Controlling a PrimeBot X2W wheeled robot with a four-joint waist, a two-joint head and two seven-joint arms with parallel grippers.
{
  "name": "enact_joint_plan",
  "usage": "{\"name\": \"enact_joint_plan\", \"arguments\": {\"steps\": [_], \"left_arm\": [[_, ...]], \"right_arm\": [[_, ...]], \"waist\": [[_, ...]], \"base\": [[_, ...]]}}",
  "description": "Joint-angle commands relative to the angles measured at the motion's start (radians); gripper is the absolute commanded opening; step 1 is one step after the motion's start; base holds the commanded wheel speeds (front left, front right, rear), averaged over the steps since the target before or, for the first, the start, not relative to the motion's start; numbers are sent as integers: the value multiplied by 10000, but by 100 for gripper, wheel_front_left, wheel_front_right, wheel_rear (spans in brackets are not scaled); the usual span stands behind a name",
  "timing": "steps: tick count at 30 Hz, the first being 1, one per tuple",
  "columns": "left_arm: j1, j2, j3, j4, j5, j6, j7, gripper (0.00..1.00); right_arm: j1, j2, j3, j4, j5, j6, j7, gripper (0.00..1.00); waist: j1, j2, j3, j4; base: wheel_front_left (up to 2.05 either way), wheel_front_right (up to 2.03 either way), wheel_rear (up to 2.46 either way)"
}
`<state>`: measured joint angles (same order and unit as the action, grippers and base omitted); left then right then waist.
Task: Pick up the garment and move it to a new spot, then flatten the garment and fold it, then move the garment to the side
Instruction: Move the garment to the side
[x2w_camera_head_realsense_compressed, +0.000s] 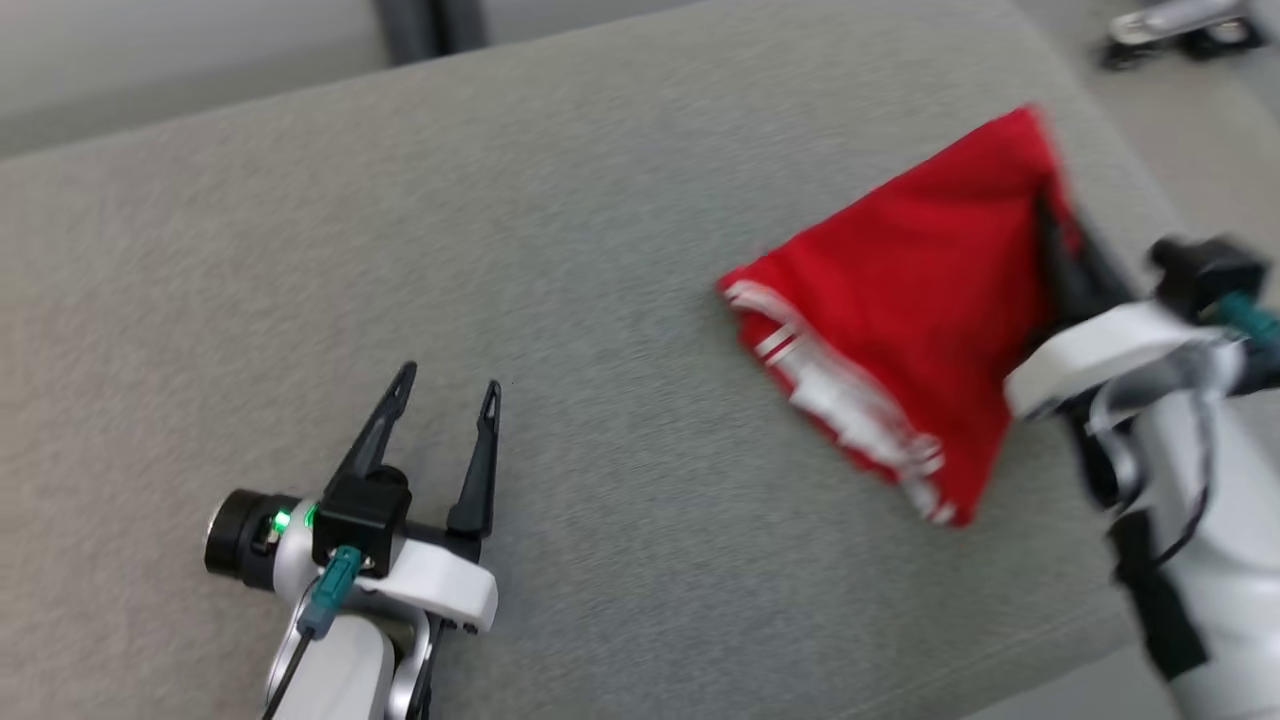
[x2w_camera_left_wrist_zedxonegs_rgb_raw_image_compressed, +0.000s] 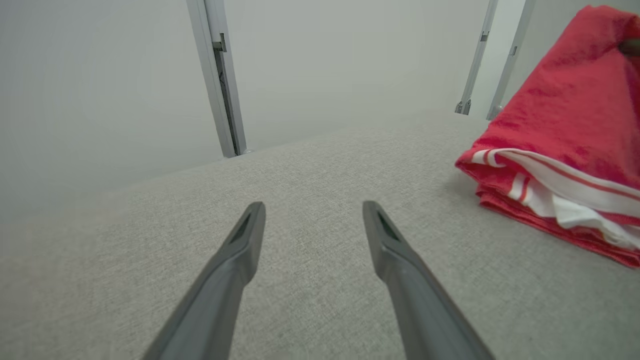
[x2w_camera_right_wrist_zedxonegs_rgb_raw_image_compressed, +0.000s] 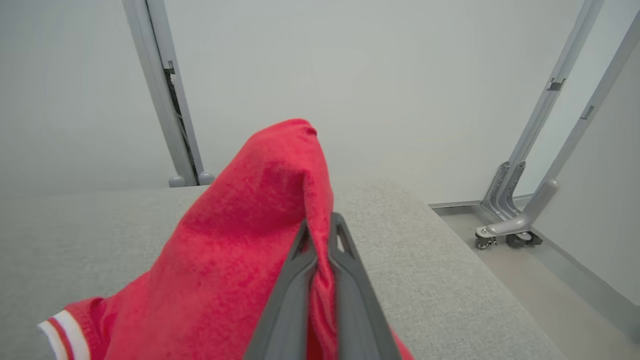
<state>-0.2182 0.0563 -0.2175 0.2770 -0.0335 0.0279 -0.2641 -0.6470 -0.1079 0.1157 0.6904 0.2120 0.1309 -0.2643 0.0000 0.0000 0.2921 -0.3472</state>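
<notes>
Left gripper (x2w_camera_head_realsense_compressed: 448, 380) stood spread wide and empty over the grey cushion (x2w_camera_head_realsense_compressed: 600, 250), the red garment (x2w_camera_head_realsense_compressed: 900, 300) well to its right. Its wrist view showed white-striped trim along the folded edge. Right gripper (x2w_camera_right_wrist_zedxonegs_rgb_raw_image_compressed: 321, 227), from its own wrist, clamped a raised red peak.

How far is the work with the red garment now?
Not done yet: the red garment looks folded in layers, partly on the grey surface. In hand: the right tool is shut on its raised edge; the left tool is open, apart. Left: probably moving it aside and letting go.
</notes>
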Motion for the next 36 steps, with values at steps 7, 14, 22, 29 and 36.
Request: {"name": "enact_joint_plan", "arguments": {"steps": [7, 14, 22, 29, 36], "left_arm": [[-705, 83, -61, -449, 258, -61, 0, 100], [-884, 77, -135, -656, 279, -9, -1, 100], [-955, 86, -140, -768, 275, -2, 0, 100], [-955, 91, -105, -618, 213, 36, 0, 100], [-551, 35, 151, -378, -61, 265, 0, 100]], "right_arm": [[-1661, -1485, -2824, 1579, -1589, -3, 3, 0], [-2081, -2365, -5256, 2418, -3087, -3, 3, 0], [-2324, -2712, -7142, 2474, -4924, -3, 3, 0], [-2731, -2501, -7491, 1613, -5153, -3, 3, 100], [-1855, -1486, -5389, 18, -3585, -3, 3, 100]], "waist": [[0, 0, 1629, 2031], [0, 0, 1882, 2450], [0, 0, 1968, 2597], [0, 0, 1873, 2622], [0, 0, 1030, 2633]], "base": [[0, 0, 0], [0, 0, 0], [0, 0, 0], [0, 0, 0], [0, 0, 0]]}}
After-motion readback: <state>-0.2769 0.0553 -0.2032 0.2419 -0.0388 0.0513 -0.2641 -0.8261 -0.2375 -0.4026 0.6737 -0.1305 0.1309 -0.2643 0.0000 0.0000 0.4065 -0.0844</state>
